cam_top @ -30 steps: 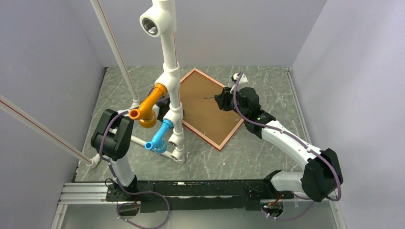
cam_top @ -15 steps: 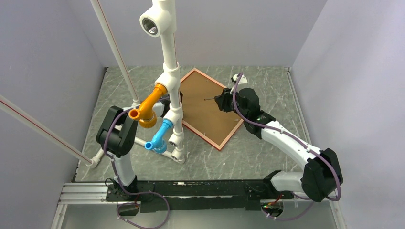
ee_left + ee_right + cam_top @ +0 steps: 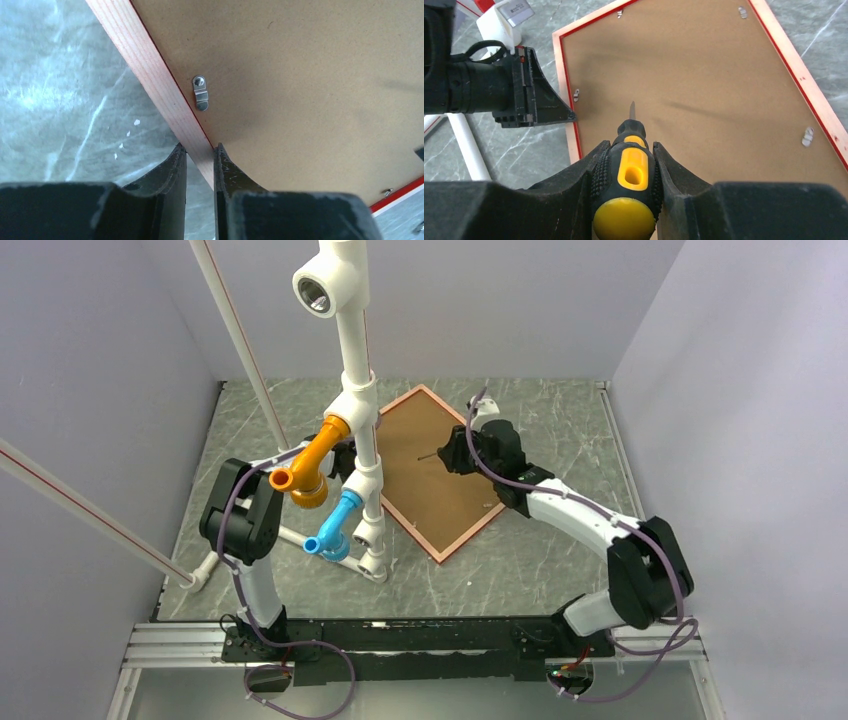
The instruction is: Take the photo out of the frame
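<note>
Frame (image 3: 152, 75) swung leftward, left jaws newly clamped on its edge, right jaws gripping screwdriver (image 3: 629, 165)

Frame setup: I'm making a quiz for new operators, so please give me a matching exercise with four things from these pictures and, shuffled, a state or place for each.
Things:
1. left tool
2. right tool
3. frame
4. metal tab

States or places:
A. lies with its brown back facing up
B. sits on the backing board, right beside the rail
C. shut on the frame's wooden rail
D. shut on a yellow-and-black screwdriver

Pairs: 1-C, 2-D, 3-A, 4-B.
</note>
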`<state>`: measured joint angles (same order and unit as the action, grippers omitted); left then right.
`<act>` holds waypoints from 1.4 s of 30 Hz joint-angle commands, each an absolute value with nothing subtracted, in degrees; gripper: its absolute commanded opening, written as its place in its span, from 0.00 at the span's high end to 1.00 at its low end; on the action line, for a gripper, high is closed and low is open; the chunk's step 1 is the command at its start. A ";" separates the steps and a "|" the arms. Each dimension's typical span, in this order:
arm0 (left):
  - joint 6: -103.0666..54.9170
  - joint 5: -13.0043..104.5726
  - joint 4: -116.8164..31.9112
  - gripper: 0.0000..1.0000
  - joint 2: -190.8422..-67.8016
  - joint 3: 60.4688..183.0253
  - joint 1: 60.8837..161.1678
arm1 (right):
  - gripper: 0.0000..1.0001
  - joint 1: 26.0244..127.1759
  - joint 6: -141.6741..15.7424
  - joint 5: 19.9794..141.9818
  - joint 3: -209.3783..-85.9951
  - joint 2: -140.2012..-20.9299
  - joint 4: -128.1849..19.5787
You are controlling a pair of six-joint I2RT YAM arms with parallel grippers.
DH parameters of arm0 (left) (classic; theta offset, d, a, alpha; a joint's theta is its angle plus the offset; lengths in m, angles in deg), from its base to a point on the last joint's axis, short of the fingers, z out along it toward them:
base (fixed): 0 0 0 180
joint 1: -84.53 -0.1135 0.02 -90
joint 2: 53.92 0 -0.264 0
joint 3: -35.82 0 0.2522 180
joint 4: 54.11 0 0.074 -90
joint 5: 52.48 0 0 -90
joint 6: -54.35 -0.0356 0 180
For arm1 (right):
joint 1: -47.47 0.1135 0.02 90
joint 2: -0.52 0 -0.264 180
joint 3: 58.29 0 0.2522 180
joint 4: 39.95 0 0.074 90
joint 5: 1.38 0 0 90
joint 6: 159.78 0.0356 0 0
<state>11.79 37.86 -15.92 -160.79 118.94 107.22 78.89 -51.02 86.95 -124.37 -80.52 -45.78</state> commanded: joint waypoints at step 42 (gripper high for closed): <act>-8.10 45.99 -16.22 1.00 -163.60 118.66 108.41 | 1.00 80.32 -56.92 93.95 -167.54 -122.24 -45.68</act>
<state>-6.51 45.69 -19.66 -160.79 119.03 106.90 79.85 -54.86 91.28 -163.21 -121.11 -46.79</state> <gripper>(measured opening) 0.152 0.361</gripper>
